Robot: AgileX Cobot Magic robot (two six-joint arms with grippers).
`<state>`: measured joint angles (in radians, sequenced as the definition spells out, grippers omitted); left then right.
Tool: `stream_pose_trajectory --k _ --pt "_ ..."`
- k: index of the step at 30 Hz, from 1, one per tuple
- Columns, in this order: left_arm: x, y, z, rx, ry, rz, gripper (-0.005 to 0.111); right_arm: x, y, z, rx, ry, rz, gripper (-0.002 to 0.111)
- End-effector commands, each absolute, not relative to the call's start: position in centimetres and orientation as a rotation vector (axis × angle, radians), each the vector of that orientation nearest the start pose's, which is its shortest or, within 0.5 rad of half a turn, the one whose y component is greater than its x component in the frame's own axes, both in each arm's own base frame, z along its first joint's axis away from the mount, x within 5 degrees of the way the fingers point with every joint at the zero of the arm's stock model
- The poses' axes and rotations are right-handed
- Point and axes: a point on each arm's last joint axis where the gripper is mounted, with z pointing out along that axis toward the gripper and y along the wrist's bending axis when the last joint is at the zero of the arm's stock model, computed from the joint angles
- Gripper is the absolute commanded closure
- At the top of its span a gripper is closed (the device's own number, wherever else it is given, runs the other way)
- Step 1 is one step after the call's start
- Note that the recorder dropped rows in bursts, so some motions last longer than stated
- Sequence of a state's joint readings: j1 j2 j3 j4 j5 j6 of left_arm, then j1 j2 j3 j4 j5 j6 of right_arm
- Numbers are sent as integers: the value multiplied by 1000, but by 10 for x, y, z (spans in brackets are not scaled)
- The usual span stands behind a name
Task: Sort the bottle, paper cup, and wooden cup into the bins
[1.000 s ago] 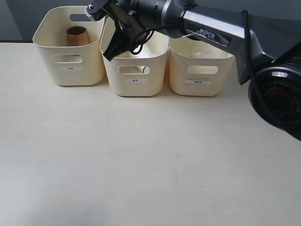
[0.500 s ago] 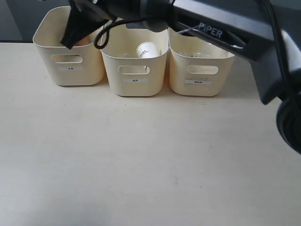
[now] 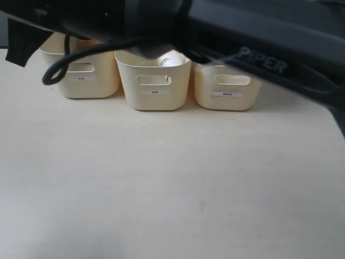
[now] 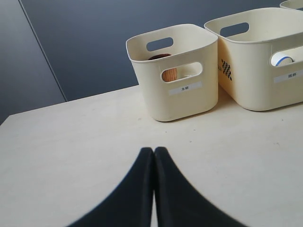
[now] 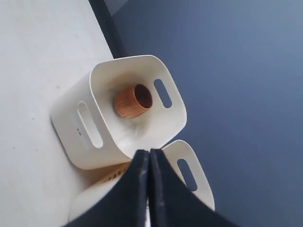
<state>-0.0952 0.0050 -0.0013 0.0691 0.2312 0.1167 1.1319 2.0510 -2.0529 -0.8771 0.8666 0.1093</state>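
Three cream bins stand in a row at the back: left bin [image 3: 81, 81], middle bin [image 3: 154, 89], right bin [image 3: 226, 89]. The wooden cup [image 5: 133, 100] lies in the left bin [image 5: 94, 137]; its brown side shows through the handle cut-out [image 4: 169, 74]. In the middle bin sits the white paper cup [image 3: 169, 58], whose rim [image 4: 284, 59] shows through that bin's cut-out. The bottle is hidden. My right gripper [image 5: 148, 152] is shut and empty above the bins, at the far left [image 3: 16, 46]. My left gripper [image 4: 154, 150] is shut and empty, low over the table before the left bin [image 4: 175, 90].
My right arm [image 3: 242, 38] stretches across the whole top of the exterior view, close to the camera and blurred, hiding the bins' openings. The pale table [image 3: 172, 183] spreads in front of the bins. A dark wall stands behind them.
My right arm has swung left across the bins and now fills the top of the exterior view. Its gripper went from over the middle bin past the left bin.
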Motion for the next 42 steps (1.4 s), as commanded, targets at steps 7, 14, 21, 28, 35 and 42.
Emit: stream_pose_trajectory --k 7,14,21,28,35,42 --pt "55 -4 193 231 1692 72 107 217 354 371 -1161 1543 -351 109" --pt "55 -4 193 231 1692 72 107 193 288 382 -1050 1514 -360 109" --pt "55 -4 193 231 1692 72 107 166 219 394 -922 1459 -335 109" --pt "55 -4 193 231 1692 72 107 151 170 402 -821 1463 -369 109" --pt "55 -4 193 231 1692 72 107 143 139 401 -744 1476 -449 109" --pt "55 -4 193 231 1693 72 107 151 112 391 -642 1528 -481 109"
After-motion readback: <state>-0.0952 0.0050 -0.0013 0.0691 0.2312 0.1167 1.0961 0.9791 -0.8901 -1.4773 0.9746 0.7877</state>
